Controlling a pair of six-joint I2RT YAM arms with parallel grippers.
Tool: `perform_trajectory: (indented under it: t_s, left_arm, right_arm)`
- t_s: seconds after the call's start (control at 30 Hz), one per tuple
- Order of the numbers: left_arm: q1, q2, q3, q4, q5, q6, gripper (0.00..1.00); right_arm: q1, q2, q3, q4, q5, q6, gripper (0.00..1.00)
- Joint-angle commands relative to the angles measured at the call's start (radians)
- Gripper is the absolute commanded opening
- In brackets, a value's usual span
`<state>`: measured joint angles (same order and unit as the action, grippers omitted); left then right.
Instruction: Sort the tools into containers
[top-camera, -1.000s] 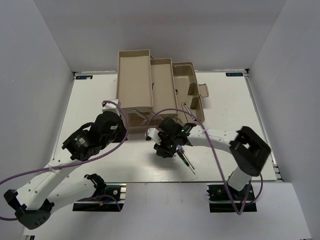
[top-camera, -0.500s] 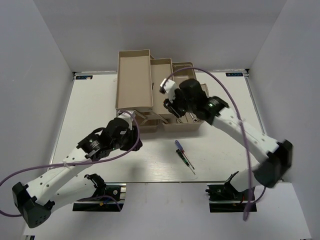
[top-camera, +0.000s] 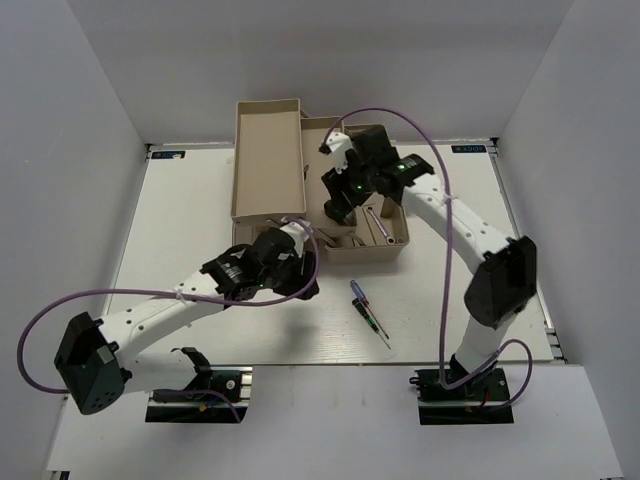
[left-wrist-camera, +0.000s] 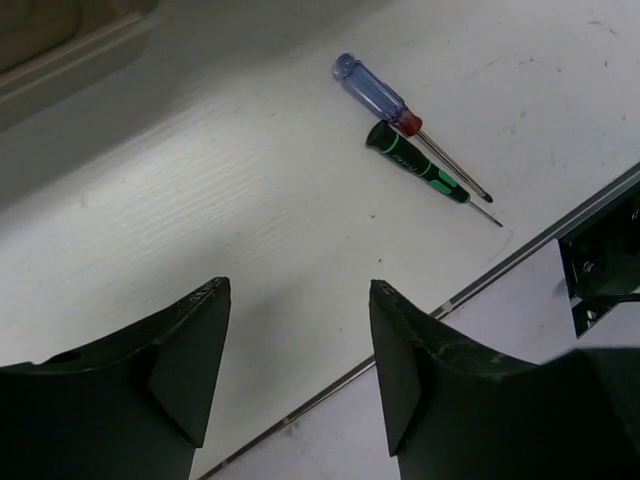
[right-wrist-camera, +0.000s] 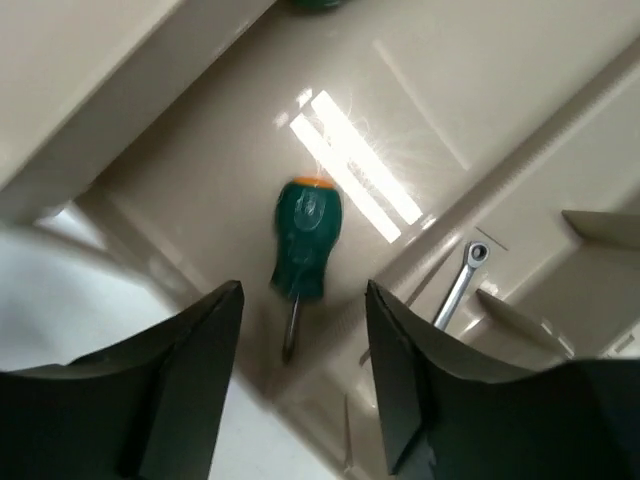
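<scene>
- Left gripper (left-wrist-camera: 297, 300): jaws apart, empty, low over the table (left-wrist-camera: 200, 180) just in front of the toolbox (top-camera: 268, 150).
- Purple screwdriver (left-wrist-camera: 385, 95) and dark screwdriver (left-wrist-camera: 425, 172) lie side by side in front of the toolbox, right of this gripper. Handles point toward the toolbox, tips away.
- The left arm looks nearer. The jaws likely must cross one shaft, and the pair's closeness leaves little room between.
- Right gripper (right-wrist-camera: 303, 295): jaws apart, holding nothing, over a toolbox compartment where a blurred green screwdriver (right-wrist-camera: 307, 235) lies. A wrench (right-wrist-camera: 458, 285) lies beside it.
- The table is flat, with open space around the pair.
</scene>
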<state>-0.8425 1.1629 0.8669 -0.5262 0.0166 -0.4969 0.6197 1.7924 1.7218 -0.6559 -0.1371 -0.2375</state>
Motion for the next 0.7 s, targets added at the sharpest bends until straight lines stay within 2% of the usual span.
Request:
perform_trajectory:
  t_s: [0.0,0.07,0.1,0.13,0.17,0.2,0.23,0.27,0.3,0.33,0.37,0.4,0.43,0.47,0.5,0.53,0.67]
  left_arm:
    - [-0.030,0.052,0.034,0.086,0.034,0.012,0.68]
    - [-0.041,0.087,0.034,0.111,0.048,0.024,0.66]
    - [-0.050,0.109,0.044,0.124,0.060,0.024,0.53]
    - [-0.050,0.154,0.059,0.124,0.060,0.037,0.43]
    - [-0.062,0.179,0.069,0.133,0.072,0.037,0.32]
    - [-0.063,0.202,0.078,0.134,0.072,0.037,0.20]
    - [-0.063,0.224,0.095,0.134,0.083,0.046,0.04]
    - [-0.073,0.259,0.095,0.146,0.083,0.046,0.02]
    - [-0.073,0.276,0.107,0.146,0.083,0.046,0.02]
    - [-0.073,0.290,0.122,0.146,0.083,0.046,0.10]
    - [-0.084,0.300,0.123,0.146,0.083,0.046,0.19]
    - [-0.084,0.313,0.132,0.146,0.083,0.046,0.31]
    - [-0.084,0.313,0.132,0.146,0.083,0.046,0.50]
    - [-0.084,0.313,0.141,0.146,0.071,0.046,0.56]
    - [-0.084,0.313,0.141,0.122,0.060,0.046,0.61]
    - [-0.084,0.313,0.150,0.121,0.048,0.046,0.66]
    - [-0.084,0.262,0.141,0.086,0.023,0.046,0.67]
  right_arm:
    - [-0.047,-0.196,-0.088,-0.021,-0.099,0.000,0.58]
    - [-0.079,-0.298,-0.194,-0.021,-0.139,-0.020,0.46]
    - [-0.087,-0.408,-0.320,-0.022,-0.148,-0.032,0.36]
    - [-0.100,-0.444,-0.367,-0.030,-0.182,-0.049,0.16]
    - [-0.100,-0.477,-0.413,-0.049,-0.196,-0.071,0.07]
    - [-0.098,-0.587,-0.460,-0.051,-0.205,-0.124,0.00]
    - [-0.110,-0.623,-0.625,-0.045,-0.214,-0.141,0.00]
    - [-0.097,-0.652,-0.677,-0.036,-0.216,-0.158,0.00]
    - [-0.095,-0.735,-0.771,-0.018,-0.202,-0.192,0.00]
    - [-0.086,-0.760,-0.844,-0.011,-0.200,-0.195,0.00]
    - [-0.084,-0.769,-0.870,-0.008,-0.193,-0.188,0.00]
    - [-0.081,-0.749,-0.916,0.007,-0.187,-0.186,0.07]
    - [-0.069,-0.739,-0.930,0.013,-0.174,-0.183,0.14]
    - [-0.064,-0.728,-0.964,0.038,-0.168,-0.165,0.20]
    - [-0.055,-0.693,-0.972,0.053,-0.165,-0.163,0.33]
    - [-0.042,-0.677,-0.987,0.088,-0.156,-0.142,0.38]
    - [-0.003,-0.582,-0.993,0.216,-0.141,-0.066,0.44]
